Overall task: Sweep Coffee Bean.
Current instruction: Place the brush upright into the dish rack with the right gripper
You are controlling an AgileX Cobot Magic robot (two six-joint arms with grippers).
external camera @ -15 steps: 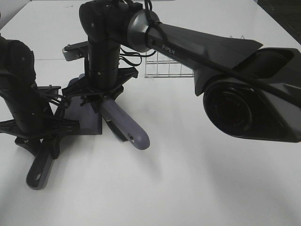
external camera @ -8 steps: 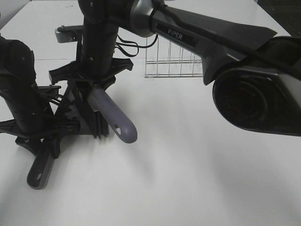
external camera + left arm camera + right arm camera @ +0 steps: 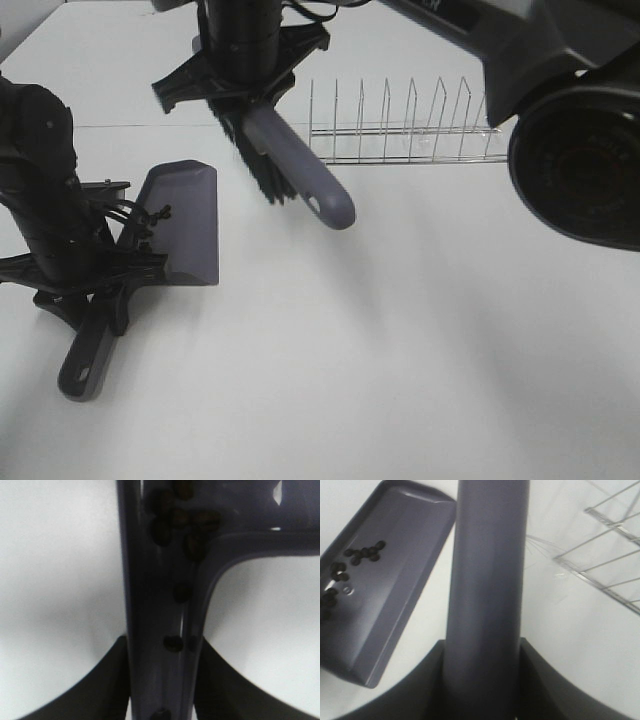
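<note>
Left gripper, at the near left, is clamped on the handle of the dustpan, whose tray rests on the table. The beans lie inside the dustpan: most are clustered at the back of the tray, just beyond the gripper's fingers, and a few sit along the handle channel between them. Right gripper is closed around the brush, held farther back and right of the dustpan, apart from it, in front of a wire rack.
</note>
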